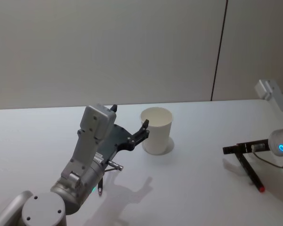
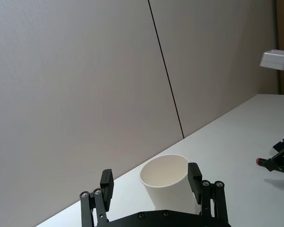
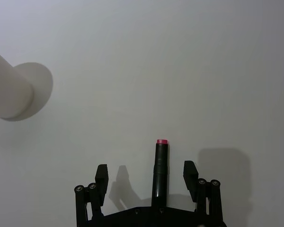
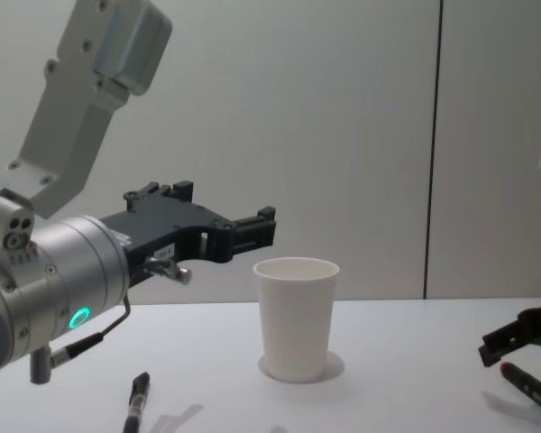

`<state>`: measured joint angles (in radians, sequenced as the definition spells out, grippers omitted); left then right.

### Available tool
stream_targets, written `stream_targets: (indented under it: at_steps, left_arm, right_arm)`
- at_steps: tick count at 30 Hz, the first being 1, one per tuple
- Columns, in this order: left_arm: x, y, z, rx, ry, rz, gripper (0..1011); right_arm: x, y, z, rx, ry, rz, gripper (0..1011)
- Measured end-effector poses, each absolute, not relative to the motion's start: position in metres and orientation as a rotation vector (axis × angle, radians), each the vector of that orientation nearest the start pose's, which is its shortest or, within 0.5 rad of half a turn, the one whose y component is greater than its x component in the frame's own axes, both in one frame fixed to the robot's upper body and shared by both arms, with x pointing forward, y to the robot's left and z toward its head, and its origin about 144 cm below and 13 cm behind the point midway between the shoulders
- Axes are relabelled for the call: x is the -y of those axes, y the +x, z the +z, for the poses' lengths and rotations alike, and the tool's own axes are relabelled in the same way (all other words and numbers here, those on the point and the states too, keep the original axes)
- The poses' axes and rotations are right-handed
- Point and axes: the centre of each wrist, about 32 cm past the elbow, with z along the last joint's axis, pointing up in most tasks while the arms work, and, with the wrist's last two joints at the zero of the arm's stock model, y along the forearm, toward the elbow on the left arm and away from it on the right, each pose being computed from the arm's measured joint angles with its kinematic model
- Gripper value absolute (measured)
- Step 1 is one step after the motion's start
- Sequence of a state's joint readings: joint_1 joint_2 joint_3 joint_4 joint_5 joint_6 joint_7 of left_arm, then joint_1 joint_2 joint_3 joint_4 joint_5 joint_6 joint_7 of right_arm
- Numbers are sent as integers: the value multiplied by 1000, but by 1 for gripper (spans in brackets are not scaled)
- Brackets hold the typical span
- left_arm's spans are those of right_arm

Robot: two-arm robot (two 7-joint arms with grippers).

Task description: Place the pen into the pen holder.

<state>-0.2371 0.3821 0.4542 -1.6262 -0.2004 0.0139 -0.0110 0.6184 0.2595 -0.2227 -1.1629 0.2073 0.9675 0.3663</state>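
The pen holder (image 1: 156, 130) is a white paper cup standing upright mid-table, empty as far as its mouth shows (image 4: 296, 316) (image 2: 166, 185). A black pen with a red end (image 1: 254, 176) (image 3: 161, 170) lies on the table at the right. My right gripper (image 1: 238, 149) (image 3: 146, 174) is open just over it, one finger on each side and neither touching. A second black pen (image 1: 100, 186) (image 4: 137, 403) lies under my left arm. My left gripper (image 1: 142, 131) (image 4: 252, 230) (image 2: 150, 179) is open at rim height, just left of the cup.
The white tabletop (image 1: 203, 197) runs back to a grey panelled wall. A white box-shaped part (image 1: 269, 89) sits at the far right edge. Bare table lies between the cup and the right gripper.
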Motion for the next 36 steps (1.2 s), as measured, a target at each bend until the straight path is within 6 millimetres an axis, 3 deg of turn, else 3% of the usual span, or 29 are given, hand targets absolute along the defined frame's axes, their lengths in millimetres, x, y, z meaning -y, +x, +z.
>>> stream_targets:
  at_steps: [10,13,20,23,26,36]
  left_arm:
    - [-198,492,1204,268,61,1124,1000]
    - [-198,492,1204,268,61,1124,1000]
    - [-198,492,1204,268,61,1124,1000]
    - [-198,492,1204,268,61,1124,1000]
    - [-198,492,1204,268,61,1124,1000]
    - [-198,492,1204,268,61,1124,1000]
  right_arm:
    - [270,625,1249,-598,-644,-1099,999]
    - [269,627,1249,-595,-650,-1093,953]
    - [268,631,1248,-584,-670,-1080,794]
    - [268,632,1248,-581,-686,-1076,661]
    - [269,633,1247,-582,-695,-1075,600]
    - [274,636,1240,-590,-736,-1076,253]
